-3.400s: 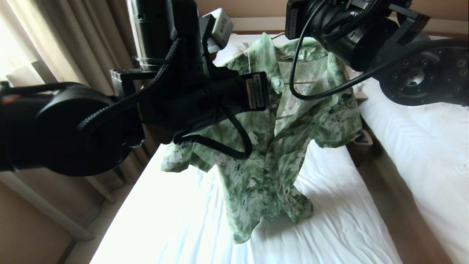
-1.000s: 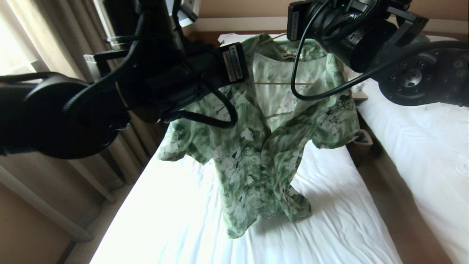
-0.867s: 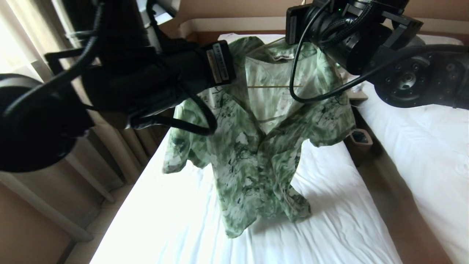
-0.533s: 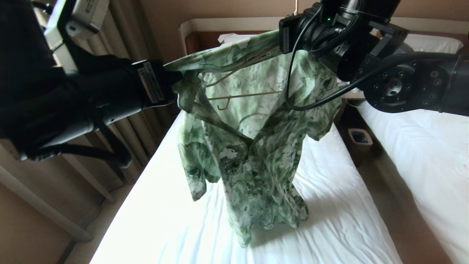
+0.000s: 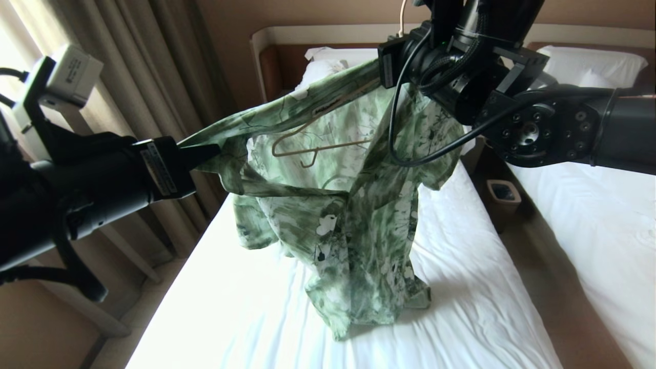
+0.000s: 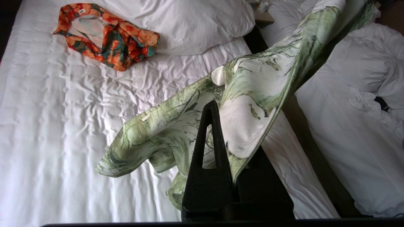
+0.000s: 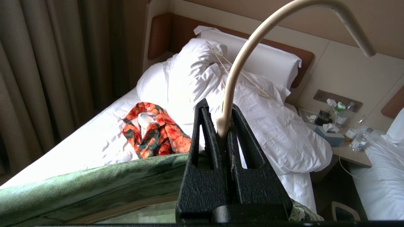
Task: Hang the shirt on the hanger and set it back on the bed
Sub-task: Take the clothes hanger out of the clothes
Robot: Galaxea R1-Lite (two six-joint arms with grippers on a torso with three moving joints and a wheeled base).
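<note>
clearly a tug-of-war risk: shirt stretched taut between two closed grippers.
at left, the left gripper (image 5: pixel 202 152) is clamped on the shirt (image 5: pixel 353 225) shoulder edge, drawing it sideways off the hanger (image 5: pixel 320 136); at right, the right gripper (image 7: pixel 221 126) is pinched shut on the hanger's hook, holding it above the bed (image 5: pixel 246 312). more pull could tilt the hanger, slip the far shoulder off, or strain the cloth.

Two tools, left tool (image 5: pixel 207 152) and right tool (image 7: pixel 221 126); two beds, near bed (image 5: pixel 461 307) and second bed (image 5: pixel 589 215); one green shirt (image 5: pixel 359 230), one orange garment (image 6: pixel 110 34), one hanger (image 5: pixel 318 143) held, another on the bedding.
</note>
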